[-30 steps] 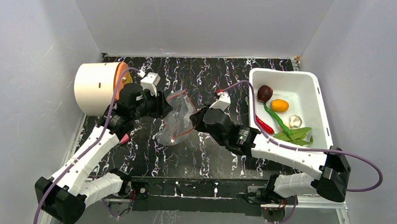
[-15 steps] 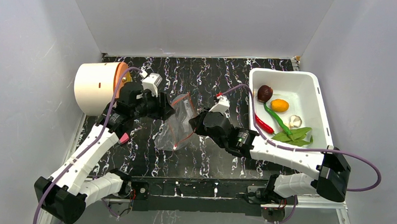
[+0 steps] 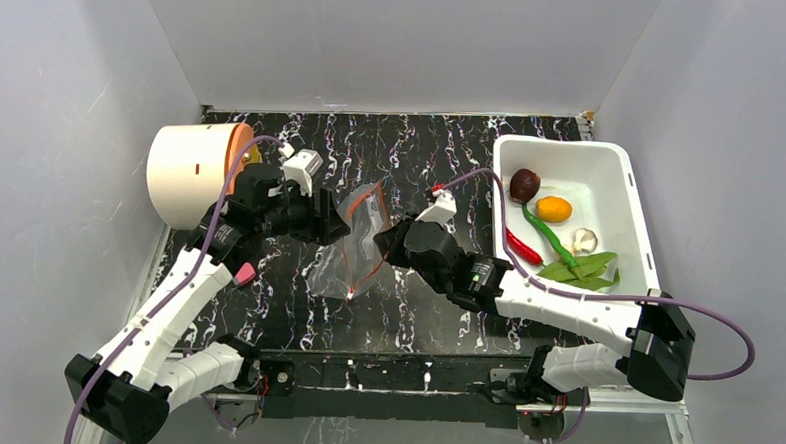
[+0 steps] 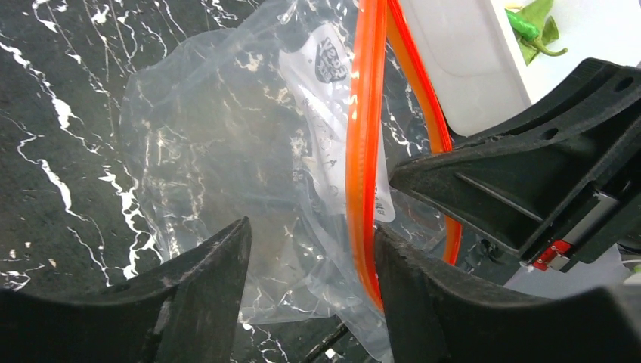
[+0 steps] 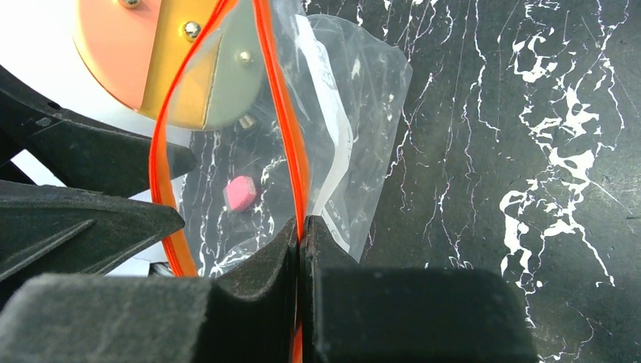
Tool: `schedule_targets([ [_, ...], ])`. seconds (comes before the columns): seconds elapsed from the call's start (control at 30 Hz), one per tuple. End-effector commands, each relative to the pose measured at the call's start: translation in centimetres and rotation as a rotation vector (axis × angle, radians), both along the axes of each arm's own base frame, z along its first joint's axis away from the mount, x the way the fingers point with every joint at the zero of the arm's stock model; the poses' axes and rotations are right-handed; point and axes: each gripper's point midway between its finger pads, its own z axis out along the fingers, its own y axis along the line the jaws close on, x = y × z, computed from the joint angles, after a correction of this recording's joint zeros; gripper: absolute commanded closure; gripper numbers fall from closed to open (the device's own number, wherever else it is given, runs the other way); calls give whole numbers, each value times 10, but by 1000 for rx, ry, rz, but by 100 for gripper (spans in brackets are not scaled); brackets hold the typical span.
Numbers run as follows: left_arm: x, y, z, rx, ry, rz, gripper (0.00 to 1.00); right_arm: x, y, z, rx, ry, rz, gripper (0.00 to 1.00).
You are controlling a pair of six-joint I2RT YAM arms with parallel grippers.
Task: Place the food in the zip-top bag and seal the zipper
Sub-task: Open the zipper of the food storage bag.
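My right pincer (image 5: 301,233): clenched on the narrow orange-red zipper strip (image 5: 281,121) of the clear crinkly plastic bag (image 3: 353,245) (mouth gaping) | my left pincer (image 4: 310,253): released, fingers apart, at the bag's edge away from the white plastic bin (image 3: 611,172) | bag: left of bin | small toy foods (image 3: 554,209): inside bin

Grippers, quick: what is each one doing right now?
Left gripper: open, fingers apart by the zip-top bag.
Right gripper: closed, pinching the zipper.
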Motion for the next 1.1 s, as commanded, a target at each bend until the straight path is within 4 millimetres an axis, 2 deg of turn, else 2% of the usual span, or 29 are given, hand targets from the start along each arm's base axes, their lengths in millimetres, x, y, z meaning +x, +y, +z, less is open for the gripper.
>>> schedule_targets([
  [0.0, -10, -7, -4, -26, 38, -48, 45, 7, -2, 26, 84, -41, -37, 100],
  [0.13, -7, -2, -16, 4, 37, -29, 55, 8, -4, 20, 83, -27, -46, 100],
  [0.23, -7, -4, -19, 4, 56, -36, 43, 8, -3, 19, 92, -22, -42, 100],
  [0.33, -13, -17, -12, -71, 57, -97, 39, 9, -2, 20, 96, -25, -43, 100],
  [0.4, -13, -21, -12, -101, 53, -104, 40, 10, -1, 21, 98, -26, -42, 100],
  [0.53, -5, -15, -21, -61, 32, -69, 49, 10, 0, 20, 97, -24, -37, 100],
  [0.8, 5, -18, -35, -55, 44, -56, 49, 9, -3, 18, 106, -21, -31, 100],
  [0.9, 5, -20, -42, -53, 44, -72, 59, 10, -5, 16, 103, -22, -36, 100],
  [1.0, 4, -20, -40, -53, 26, -83, 91, 11, -6, 13, 94, -19, -32, 100],
  [1.03, 4, -18, -38, -47, 19, -76, 98, 11, -7, 12, 93, -18, -33, 100],
  [1.07, 5, -16, -34, -41, 5, -68, 100, 11, -9, 10, 92, -17, -35, 100],
])
